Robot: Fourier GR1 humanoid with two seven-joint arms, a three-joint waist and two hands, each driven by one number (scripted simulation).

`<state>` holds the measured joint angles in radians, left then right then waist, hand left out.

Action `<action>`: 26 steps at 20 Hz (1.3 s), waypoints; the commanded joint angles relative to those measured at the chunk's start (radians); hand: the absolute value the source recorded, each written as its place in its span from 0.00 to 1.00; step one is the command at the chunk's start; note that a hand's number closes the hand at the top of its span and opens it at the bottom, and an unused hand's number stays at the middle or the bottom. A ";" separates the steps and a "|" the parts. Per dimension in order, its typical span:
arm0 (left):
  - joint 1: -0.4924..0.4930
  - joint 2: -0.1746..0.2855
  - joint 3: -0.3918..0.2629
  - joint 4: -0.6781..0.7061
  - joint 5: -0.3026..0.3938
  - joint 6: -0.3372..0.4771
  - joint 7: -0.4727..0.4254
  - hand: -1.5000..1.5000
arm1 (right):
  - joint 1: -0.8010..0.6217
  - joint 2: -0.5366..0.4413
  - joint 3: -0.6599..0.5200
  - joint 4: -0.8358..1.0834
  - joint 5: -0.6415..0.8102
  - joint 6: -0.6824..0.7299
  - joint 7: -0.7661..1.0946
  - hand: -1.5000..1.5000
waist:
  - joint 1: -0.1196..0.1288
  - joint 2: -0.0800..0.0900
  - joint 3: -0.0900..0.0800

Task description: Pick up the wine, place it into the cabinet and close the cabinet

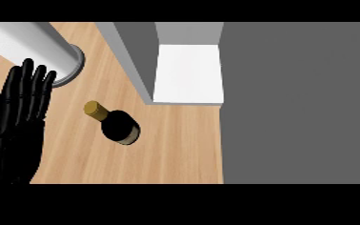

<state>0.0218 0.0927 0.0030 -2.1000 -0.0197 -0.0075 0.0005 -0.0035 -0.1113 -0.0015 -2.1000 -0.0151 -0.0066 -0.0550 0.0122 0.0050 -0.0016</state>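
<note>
Light wooden worktop (175, 157) first. Fills the left and middle of the head view and ends in a straight right edge against a flat grey area (292, 100) of much the same extent.

Next, the cabinet (188, 71) at the top centre. Stands open, showing a white inner surface, with a grey panel (132, 59) slanting down its left side; door or side wall, cannot tell.

Then a pale cylinder (35, 45) in the top left corner. Meets the worktop in a darker ring; hard to say what it is.

Below it, the left hand (25, 119) along the left edge. Black, released, fingers straight and close together, pointing up toward the cylinder, grasping nothing. Resting, not touching the wine.

Smaller still, the wine (121, 128). Sits on the worktop between the left hand and the cabinet, just below and left of the grey panel's lower end, touching neither. Dark body, tan band around the base, neck leaning toward the upper left as seen from above.

Smallest, the gold cap (92, 108) on top of the neck, nearer the hand than the body is.
</note>
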 commanded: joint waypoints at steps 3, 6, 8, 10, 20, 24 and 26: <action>0.056 -0.087 -0.179 0.010 -0.122 0.015 -0.072 0.00 | 0.117 -0.005 0.021 -0.110 -0.045 0.057 0.039 0.00 | -0.020 -0.007 0.002; 0.033 -0.090 -0.293 0.004 -0.160 0.034 -0.033 0.00 | 0.247 -0.026 -0.002 -0.116 -0.129 0.146 -0.048 0.00 | -0.033 -0.008 0.003; 0.085 -0.091 -0.305 0.011 0.131 0.039 0.065 0.00 | 0.186 -0.056 0.104 -0.096 -0.166 0.205 0.105 0.00 | -0.025 -0.007 0.000; 0.085 -0.092 -0.414 0.025 0.089 0.128 0.043 0.00 | 0.199 -0.081 0.088 -0.151 -0.209 0.219 0.162 0.00 | -0.026 -0.008 0.001; 0.082 -0.093 -0.669 -0.191 -0.059 0.343 0.243 0.00 | 0.192 -0.051 0.114 -0.303 -0.198 0.167 0.323 0.00 | -0.012 -0.008 0.002; 0.060 -0.093 -0.691 -0.215 -0.094 0.396 0.299 0.00 | 0.137 -0.066 0.046 -0.342 -0.284 0.155 0.408 0.00 | -0.013 -0.007 0.002; 0.068 -0.093 -0.753 -0.220 -0.139 0.431 0.293 0.00 | 0.143 -0.066 0.082 -0.413 -0.255 0.130 0.483 0.00 | -0.014 -0.008 0.002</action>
<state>0.0928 0.0006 -0.6656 -2.2931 -0.0976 0.3491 0.2663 0.1287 -0.1785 0.0728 -2.3934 -0.2505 0.1469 0.3315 -0.0006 -0.0021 0.0000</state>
